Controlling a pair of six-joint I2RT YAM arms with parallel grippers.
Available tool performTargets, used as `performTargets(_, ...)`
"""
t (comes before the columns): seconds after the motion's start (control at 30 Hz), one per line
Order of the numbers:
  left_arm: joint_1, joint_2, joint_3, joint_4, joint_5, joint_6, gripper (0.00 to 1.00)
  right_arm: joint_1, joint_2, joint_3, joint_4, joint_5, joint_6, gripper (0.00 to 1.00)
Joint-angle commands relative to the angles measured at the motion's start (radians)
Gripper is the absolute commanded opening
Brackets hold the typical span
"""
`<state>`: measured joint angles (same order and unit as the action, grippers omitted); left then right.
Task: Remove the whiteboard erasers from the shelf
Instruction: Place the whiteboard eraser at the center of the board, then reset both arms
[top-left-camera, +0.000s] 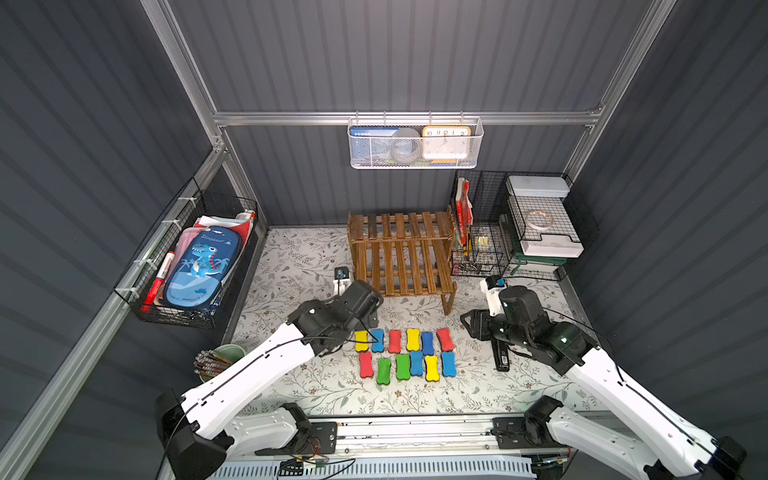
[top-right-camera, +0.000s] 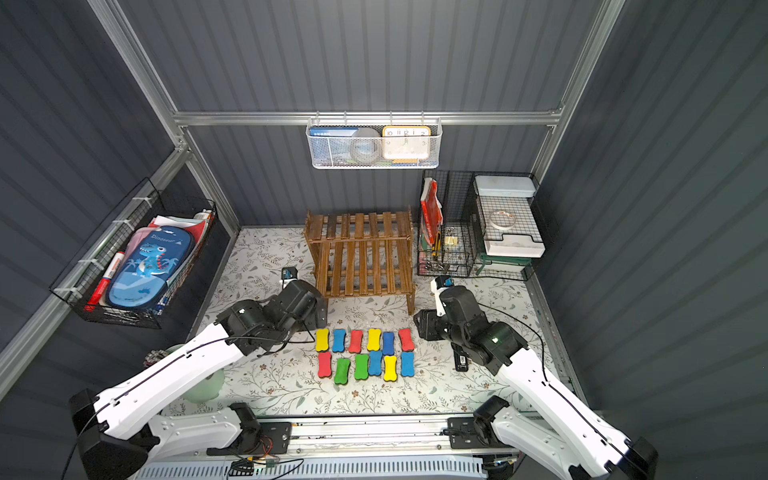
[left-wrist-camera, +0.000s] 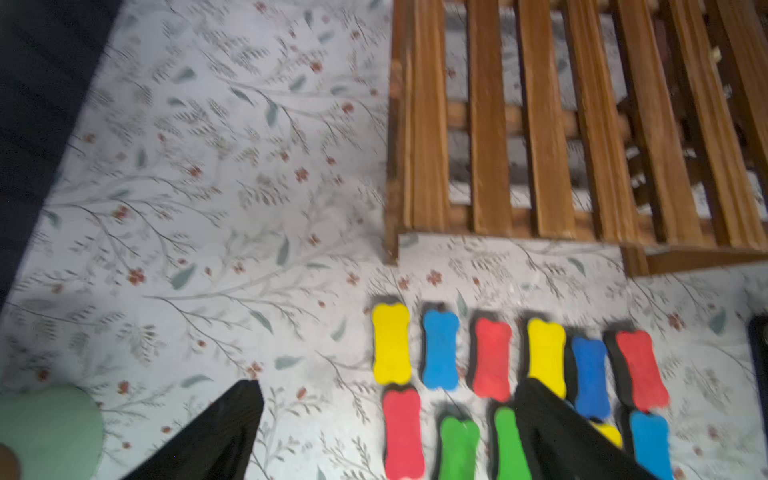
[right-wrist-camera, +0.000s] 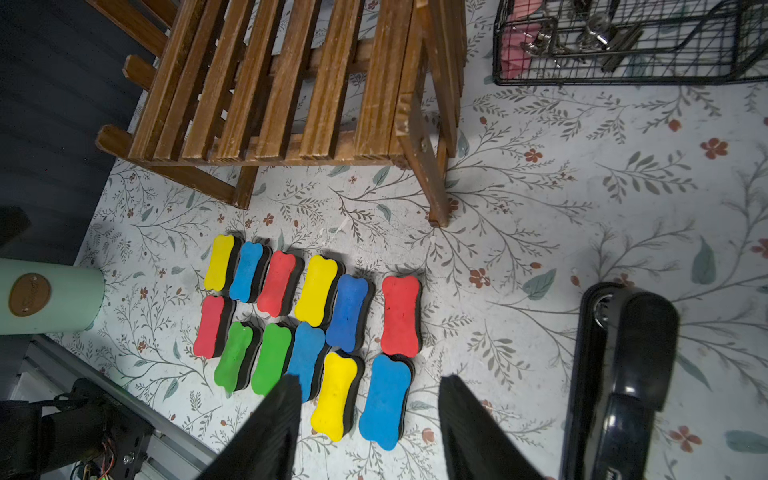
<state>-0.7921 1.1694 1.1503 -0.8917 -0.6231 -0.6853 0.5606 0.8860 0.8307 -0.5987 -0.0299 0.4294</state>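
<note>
Several whiteboard erasers (top-left-camera: 395, 340) (top-right-camera: 356, 341) with red, yellow, blue and green tops lie in two rows on the floral table, just in front of the shelf (top-left-camera: 401, 253) (top-right-camera: 361, 257). Both slatted tiers of the shelf (left-wrist-camera: 544, 124) (right-wrist-camera: 291, 83) are bare. My left gripper (left-wrist-camera: 388, 386) (top-left-camera: 372, 322) hangs open over the left end of the rows, holding nothing. My right gripper (right-wrist-camera: 370, 379) (top-left-camera: 471, 326) is open beside the right end. A yellow eraser (right-wrist-camera: 334, 397) and a blue eraser (right-wrist-camera: 386, 401) show between its fingers, untouched.
A black stapler (top-left-camera: 500, 357) (right-wrist-camera: 623, 374) lies right of the rows, under the right arm. A mint cup (top-left-camera: 226, 353) (right-wrist-camera: 50, 297) of pencils stands front left. A black wire-grid organiser (top-left-camera: 519, 232) sits right of the shelf. A white mesh basket (top-left-camera: 415, 145) hangs above the shelf.
</note>
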Motion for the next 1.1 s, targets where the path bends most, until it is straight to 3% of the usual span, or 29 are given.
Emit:
performTargets(0.0, 0.148, -0.02, -0.02, 0.131, -0.12, 0.26, 0.99, -0.004, -0.006, 0.023, 0.026, 0.013, 0.02, 0.59)
performTargets(0.17, 0.247, -0.016, -0.124, 0.475, -0.147, 0.538, 0.99, -0.003, -0.016, 0.025, 0.032, 0.026, 0.028, 0.62)
performTargets(0.27, 0.302, 0.022, -0.213, 0.661, -0.173, 0.626, 1.0, -0.003, -0.024, 0.022, 0.035, 0.039, 0.025, 0.64)
performTargets(0.5, 0.487, 0.08, -0.453, 1.1, 0.021, 0.74, 0.99, -0.003, -0.038, 0.024, 0.038, 0.064, 0.022, 0.68)
performTargets(0.63, 0.583, 0.127, -0.542, 1.256, 0.121, 0.741, 1.0, -0.003, -0.05, 0.025, 0.036, 0.087, 0.014, 0.72)
performTargets(0.77, 0.635, 0.218, -0.581, 1.384, 0.134, 0.752, 0.99, -0.004, -0.049, 0.03, 0.039, 0.115, 0.012, 0.73)
performTargets(1.07, 0.656, 0.387, -0.632, 1.733, 0.251, 0.69, 0.99, -0.003, -0.033, 0.032, 0.018, 0.247, 0.014, 0.78)
